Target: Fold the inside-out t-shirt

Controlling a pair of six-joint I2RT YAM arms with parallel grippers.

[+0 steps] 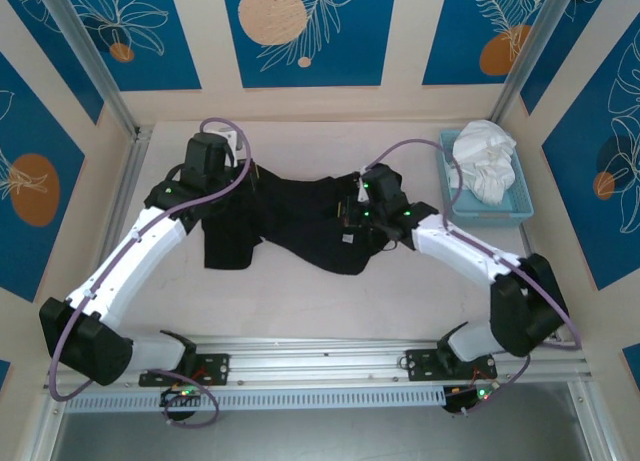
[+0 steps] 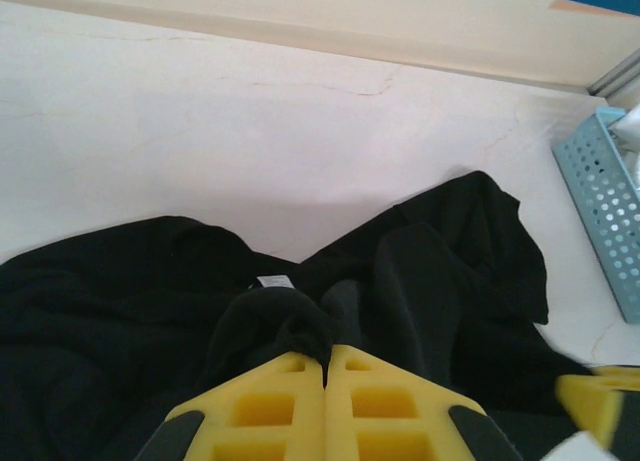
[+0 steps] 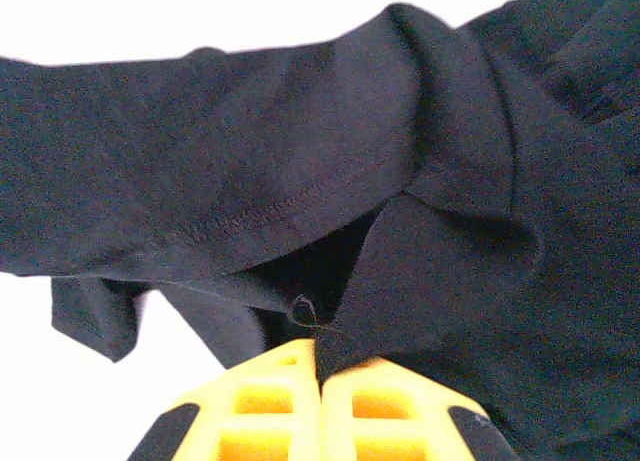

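T-shirt (image 3: 250, 181): matt cloth, stitched hem. Tabletop (image 2: 200, 131): smooth, matt, hairline cracks. Basket (image 2: 600, 201): perforated plastic. Left claw (image 2: 326, 356) & right claw (image 3: 319, 346): matt moulded plastic.

A robotics lab cell: aluminium frame posts (image 1: 85, 56), blue leaf-print wall panels (image 1: 340, 41), arms (image 1: 140, 246) bolted to a rail (image 1: 320, 366).

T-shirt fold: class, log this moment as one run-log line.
left end effector: shut on t-shirt | right end effector: shut on t-shirt | t-shirt: bunched, not yet folded | white garment: in blue basket
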